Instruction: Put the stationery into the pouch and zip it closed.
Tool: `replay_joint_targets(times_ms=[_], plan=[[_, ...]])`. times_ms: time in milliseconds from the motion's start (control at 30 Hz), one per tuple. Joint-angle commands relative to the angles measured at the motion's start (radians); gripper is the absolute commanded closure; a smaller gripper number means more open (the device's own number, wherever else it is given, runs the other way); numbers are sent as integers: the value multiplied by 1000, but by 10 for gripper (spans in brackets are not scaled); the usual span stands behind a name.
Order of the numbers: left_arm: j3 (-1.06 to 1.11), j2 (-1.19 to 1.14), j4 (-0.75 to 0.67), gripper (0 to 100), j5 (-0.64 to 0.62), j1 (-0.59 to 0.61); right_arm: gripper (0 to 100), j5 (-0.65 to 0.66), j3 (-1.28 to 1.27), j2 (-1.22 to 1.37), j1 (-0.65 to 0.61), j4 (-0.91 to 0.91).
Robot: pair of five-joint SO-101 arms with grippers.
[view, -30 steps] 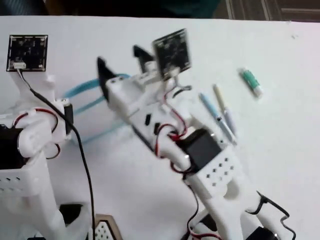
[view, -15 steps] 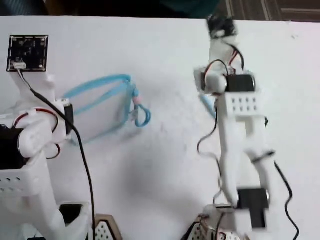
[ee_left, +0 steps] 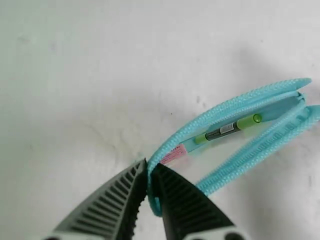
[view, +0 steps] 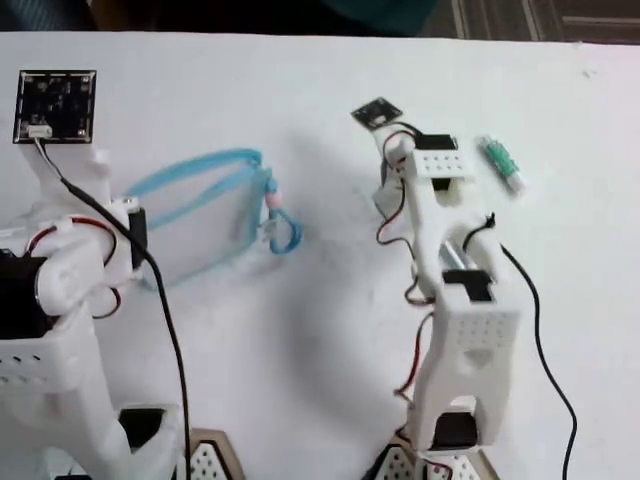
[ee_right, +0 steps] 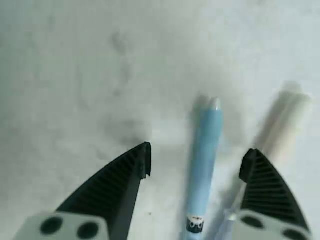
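Pulled back from twelve o'clock, right end effector gapes wide astride the blue pen (three o'clock); left end effector pinches the pouch rim at nine.

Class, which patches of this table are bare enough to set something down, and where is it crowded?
Bare: table between pouch and right arm; far strip behind the pouch; right of the green stick. Crowded: under the open right gripper, over blue pen and pale pen.
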State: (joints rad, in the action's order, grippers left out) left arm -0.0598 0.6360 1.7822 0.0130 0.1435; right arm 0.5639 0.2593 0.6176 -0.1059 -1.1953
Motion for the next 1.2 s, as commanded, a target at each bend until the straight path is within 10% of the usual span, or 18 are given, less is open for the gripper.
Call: replay_joint_targets(times_ms=[0,267,733,1167], plan=[[17,4,-11,977,8,8,712,9,135,101,10,-8],[48,7,-12,977,9,8,993,9,313,239,15,-156],[41,12,-12,977,9,8,982,-167,786,67,-31,-578],[-5,8,-6,977,5,8,982,-299,-2,-789,-162,-562]])
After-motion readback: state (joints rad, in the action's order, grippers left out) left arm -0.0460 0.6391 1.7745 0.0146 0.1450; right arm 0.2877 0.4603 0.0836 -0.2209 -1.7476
